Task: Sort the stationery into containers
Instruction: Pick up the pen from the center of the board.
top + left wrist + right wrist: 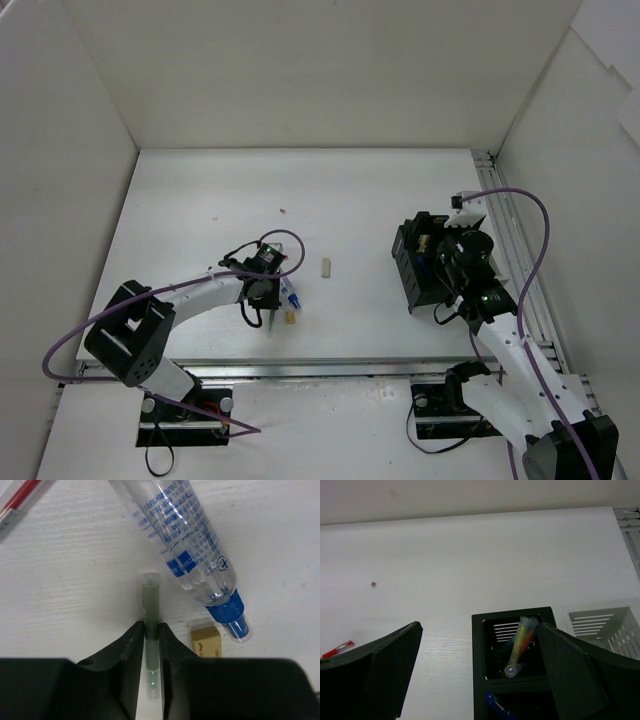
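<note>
The tube (185,545) is clear with blue print and a blue cap. Near it are a grey pen (151,615), a beige eraser (205,641) and a red pen (20,495) on a white table (75,580). The organiser (479,652) is black, with yellow and red pens (520,640) inside; the slotted box (602,625) is white

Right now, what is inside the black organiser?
The black organiser's far compartment holds a few leaning pens, yellow and red among them. The nearer one shows a blue tip; the rest is hidden by the frame edge and the right fingers.
</note>
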